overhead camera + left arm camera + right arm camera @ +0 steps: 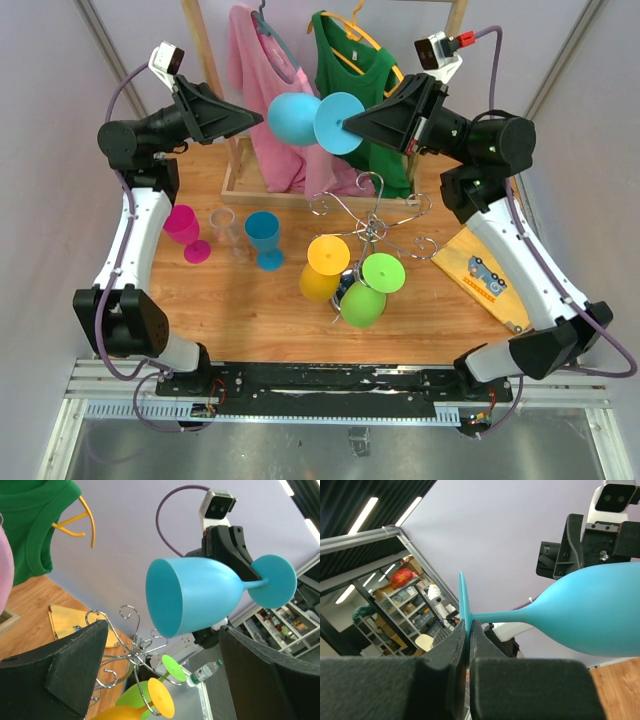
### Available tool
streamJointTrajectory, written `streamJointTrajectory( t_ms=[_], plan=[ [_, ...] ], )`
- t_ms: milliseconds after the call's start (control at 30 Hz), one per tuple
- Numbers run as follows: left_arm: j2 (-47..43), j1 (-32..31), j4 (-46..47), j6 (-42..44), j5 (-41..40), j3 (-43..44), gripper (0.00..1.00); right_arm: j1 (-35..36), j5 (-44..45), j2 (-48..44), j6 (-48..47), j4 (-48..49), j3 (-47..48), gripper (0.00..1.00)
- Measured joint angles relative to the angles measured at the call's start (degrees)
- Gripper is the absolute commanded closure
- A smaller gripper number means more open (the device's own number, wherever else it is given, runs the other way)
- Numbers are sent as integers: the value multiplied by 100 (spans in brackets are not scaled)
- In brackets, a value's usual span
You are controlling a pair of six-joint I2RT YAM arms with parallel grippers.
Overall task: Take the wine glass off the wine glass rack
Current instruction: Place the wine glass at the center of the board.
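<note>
My right claw (pixel 469 635) was shut on the blue wine glass (pixel 590 615) by its thin foot. The glass seemed light and slippery. My left claw (pixel 164 645) gaped wide, empty.

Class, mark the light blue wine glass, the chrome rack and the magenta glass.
light blue wine glass (pixel 200 595): left wrist view, bowl.
chrome rack (pixel 372 228): top external view, centre hub.
magenta glass (pixel 181 222): top external view, bowl.

Left pincer (pixel 258 122) raised with jaws spread wide, right pincer (pixel 469 630) raised, clamped tight.

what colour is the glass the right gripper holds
Light blue; the wine glass shows best in the left wrist view.
</note>
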Motion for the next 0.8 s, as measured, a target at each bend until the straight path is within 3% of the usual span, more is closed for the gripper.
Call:
streamJointTrajectory(
  t_ms=[233,800],
  plan=[
    [186,-83,721,-745,-304,57,2,4,22,439,610,868,-2,99],
    [-52,-328,857,-935,-385,170,12,96,131,1530,1429,2155,708,99]
  ],
)
